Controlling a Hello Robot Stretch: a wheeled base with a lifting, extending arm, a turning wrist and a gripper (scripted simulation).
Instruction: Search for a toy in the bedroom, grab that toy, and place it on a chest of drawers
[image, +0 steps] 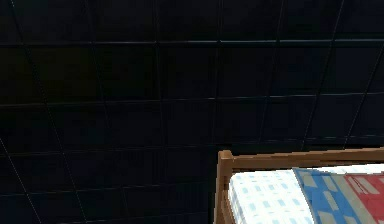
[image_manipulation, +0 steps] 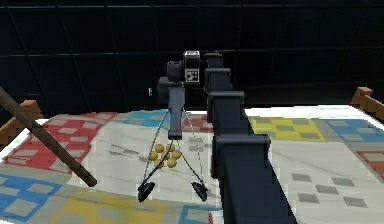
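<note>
While on bed (image_manipulation: 300, 150), blob (image_manipulation: 165, 155) at gripper (image_manipulation: 174, 191)

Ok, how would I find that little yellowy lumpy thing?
Find the big bed with its quilt of coloured squares. Near the quilt's middle, between the thin fingers of the gripper, is the lumpy thing. It is the only bumpy tan cluster among flat, bright patches.

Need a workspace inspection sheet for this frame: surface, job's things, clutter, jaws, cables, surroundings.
surface: bed with a wooden frame, patchwork quilt spread over it.
job's things: small yellow lumpy thing at the jaws, with the quilt behind it.
clutter: long wooden stick at the left of the quilt.
jaws: at the far end of the arm, pointing down toward the quilt; cannot tell whether they hold anything.
cables: nothing seen.
surroundings: dark gridded wall beyond the bed.
</note>
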